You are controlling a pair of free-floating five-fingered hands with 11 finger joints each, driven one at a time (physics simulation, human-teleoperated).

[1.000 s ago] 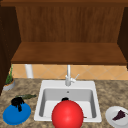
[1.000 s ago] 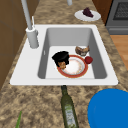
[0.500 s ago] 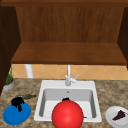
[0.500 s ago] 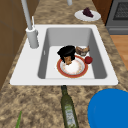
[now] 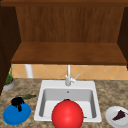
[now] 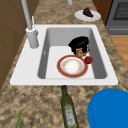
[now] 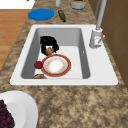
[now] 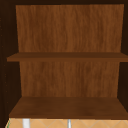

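Note:
My left hand (image 5: 17, 102) hangs over a blue plate (image 5: 16, 115) on the counter left of the sink, its fingers drooping loosely. Down in the white sink (image 6: 30, 67), my right hand (image 6: 79, 43) is curled on a small brown thing (image 6: 79, 52). It is held up clear of a red-edged plate (image 6: 72, 67). The right side view has the same hand (image 7: 48, 43), brown thing (image 7: 49, 51) and plate (image 7: 55, 65). A red ball (image 6: 88, 59) lies beside the plate. In the front view the ball (image 5: 67, 115) covers most of the right hand.
A tap (image 5: 68, 76) stands behind the basin. A green bottle (image 6: 68, 107) lies on the counter by the blue plate (image 6: 110, 107). A white plate with a dark piece (image 5: 117, 116) sits at the right. A potted plant (image 5: 8, 83) is far left, wooden shelves (image 8: 67, 107) above.

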